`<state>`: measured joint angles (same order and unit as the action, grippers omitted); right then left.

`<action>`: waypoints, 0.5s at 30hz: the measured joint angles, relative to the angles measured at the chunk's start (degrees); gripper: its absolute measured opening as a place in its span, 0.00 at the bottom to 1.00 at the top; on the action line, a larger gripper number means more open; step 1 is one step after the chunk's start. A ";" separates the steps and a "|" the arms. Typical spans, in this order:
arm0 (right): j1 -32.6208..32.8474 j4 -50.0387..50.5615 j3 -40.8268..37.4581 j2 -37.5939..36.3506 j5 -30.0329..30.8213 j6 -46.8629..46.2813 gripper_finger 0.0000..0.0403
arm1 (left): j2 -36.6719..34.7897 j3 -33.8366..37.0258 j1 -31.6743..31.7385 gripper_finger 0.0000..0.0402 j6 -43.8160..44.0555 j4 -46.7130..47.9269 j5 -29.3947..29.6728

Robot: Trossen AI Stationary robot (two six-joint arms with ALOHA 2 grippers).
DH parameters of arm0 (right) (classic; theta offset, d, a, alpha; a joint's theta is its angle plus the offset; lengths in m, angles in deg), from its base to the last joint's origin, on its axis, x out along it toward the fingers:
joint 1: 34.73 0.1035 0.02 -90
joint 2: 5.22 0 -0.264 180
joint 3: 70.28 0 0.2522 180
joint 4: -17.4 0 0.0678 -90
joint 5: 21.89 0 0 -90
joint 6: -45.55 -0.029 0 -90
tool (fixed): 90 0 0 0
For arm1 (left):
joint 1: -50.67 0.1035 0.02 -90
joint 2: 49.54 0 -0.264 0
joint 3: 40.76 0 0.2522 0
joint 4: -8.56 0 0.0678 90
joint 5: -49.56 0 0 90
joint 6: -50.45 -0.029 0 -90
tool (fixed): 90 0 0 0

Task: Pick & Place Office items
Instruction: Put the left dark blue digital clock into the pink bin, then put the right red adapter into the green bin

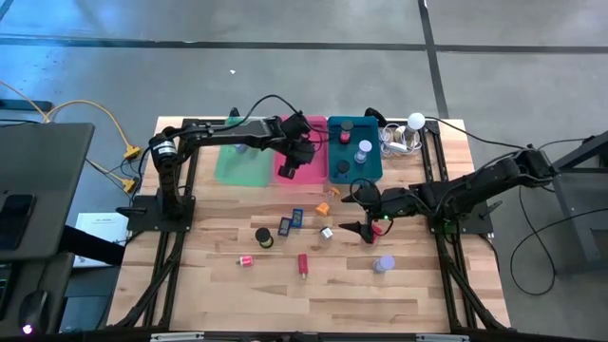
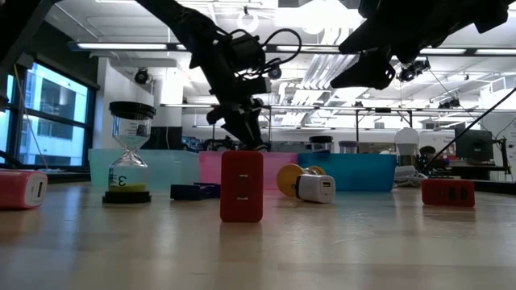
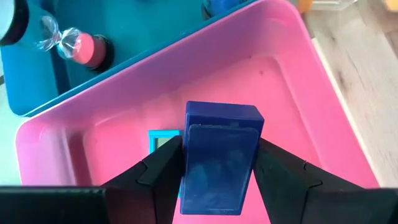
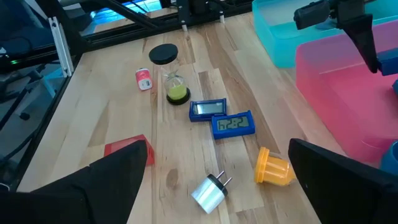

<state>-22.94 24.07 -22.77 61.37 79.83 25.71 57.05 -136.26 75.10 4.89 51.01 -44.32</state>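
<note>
The left arm reaches across the far side of the table, its left gripper (image 3: 217,168) hanging above the middle of the far edge, fingers clamped on a dark blue rectangular block (image 3: 219,158). The right arm extends leftward from the right side, its right gripper (image 1: 366,214) spread wide and empty over the table's right-centre.

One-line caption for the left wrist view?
Left gripper holds a blue block over the pink tray.

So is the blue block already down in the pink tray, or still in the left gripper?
Still held. The left gripper is shut on the blue block, its fingers against both sides, above the pink tray.
</note>
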 joint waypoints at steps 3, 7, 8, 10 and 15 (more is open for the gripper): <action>0.00 0.00 0.01 0.00 0.14 0.07 0.94 | 0.00 0.00 0.04 0.44 0.17 -0.04 0.07; 0.00 0.00 0.01 0.00 0.15 0.15 0.94 | 0.00 0.00 0.04 0.44 0.72 -0.02 0.04; 0.00 0.00 0.01 0.00 0.15 0.15 0.94 | 0.00 0.00 0.04 0.44 0.68 -0.04 0.05; 0.00 0.00 0.01 0.00 0.15 0.15 0.94 | 0.00 0.00 0.04 0.44 0.63 -0.02 0.05; 0.00 0.00 0.01 0.00 0.15 0.15 0.94 | 0.00 0.00 0.04 0.44 0.67 -0.06 0.16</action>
<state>-22.94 24.07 -22.76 61.37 79.99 25.86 57.05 -136.26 75.14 5.56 50.95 -44.16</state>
